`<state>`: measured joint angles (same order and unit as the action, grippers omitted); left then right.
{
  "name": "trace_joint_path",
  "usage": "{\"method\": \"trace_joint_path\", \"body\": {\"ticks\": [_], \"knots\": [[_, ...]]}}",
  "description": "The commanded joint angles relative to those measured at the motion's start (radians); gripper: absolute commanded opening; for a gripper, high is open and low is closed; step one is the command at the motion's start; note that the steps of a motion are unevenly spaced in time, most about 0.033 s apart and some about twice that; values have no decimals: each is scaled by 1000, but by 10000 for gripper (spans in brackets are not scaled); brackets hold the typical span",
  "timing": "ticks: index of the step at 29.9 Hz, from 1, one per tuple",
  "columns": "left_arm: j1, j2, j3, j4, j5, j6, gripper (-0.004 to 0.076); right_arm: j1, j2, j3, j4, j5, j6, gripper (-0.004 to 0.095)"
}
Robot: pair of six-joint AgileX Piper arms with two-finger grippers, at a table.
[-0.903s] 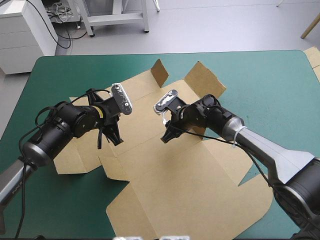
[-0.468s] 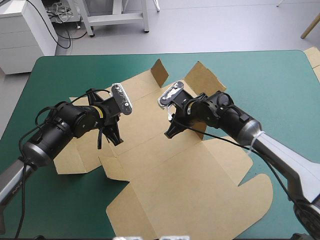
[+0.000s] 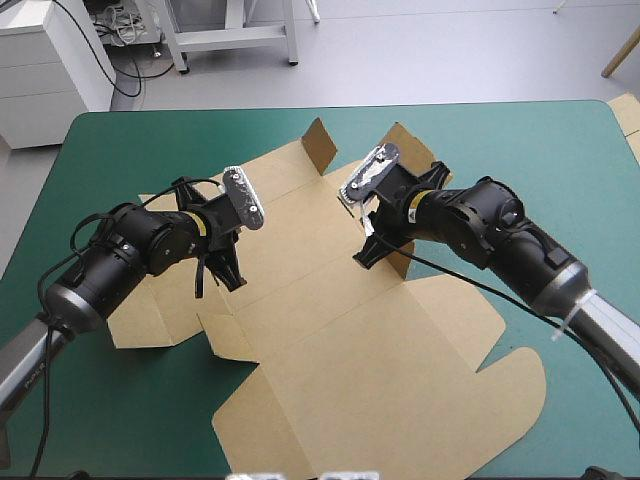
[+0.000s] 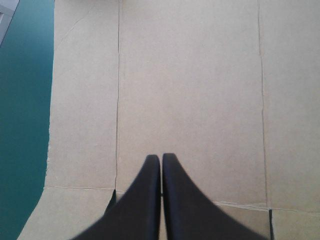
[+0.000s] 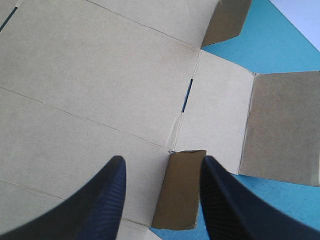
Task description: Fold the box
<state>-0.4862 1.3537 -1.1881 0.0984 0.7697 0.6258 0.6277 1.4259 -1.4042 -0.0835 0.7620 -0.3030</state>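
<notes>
Rightward and farther out the right pincer (image 3: 364,256) has shifted since earlier; the left pincer (image 3: 229,276) has kept its place, fingers closed to a point over a flat panel. The brown box (image 3: 330,340) lies mostly flat, lid end nearest the robot, its long axis running away across the teal-green worktop (image 3: 560,170). The right pincer stands wide, well above a small raised flap (image 5: 179,187) at the box's right edge. A taller flap (image 3: 410,155) rises beyond.

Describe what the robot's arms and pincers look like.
The left arm and right arm are bulky, rounded and black, silver-grey farther back, with a yellow mark near each wrist; the right wears a white tie. The left pincer and right pincer have two curved black fingers each.
</notes>
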Motion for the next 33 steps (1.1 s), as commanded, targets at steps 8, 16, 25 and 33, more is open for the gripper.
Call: {"method": "trace_joint_path", "body": {"ticks": [8, 16, 25, 33], "knots": [[-6, -27, -37, -8, -47, -5, -8, -5, -76, -36, -144, 39, 98, 653], [-6, -27, -37, -8, -47, -5, -8, -57, -76, -36, -151, 65, 171, 720], [-6, -27, -37, -8, -47, -9, -8, -252, -69, -36, 176, 125, -23, 719], [-6, -27, -37, -8, -47, -9, -8, -273, -27, -36, 245, 134, -73, 718]]}}
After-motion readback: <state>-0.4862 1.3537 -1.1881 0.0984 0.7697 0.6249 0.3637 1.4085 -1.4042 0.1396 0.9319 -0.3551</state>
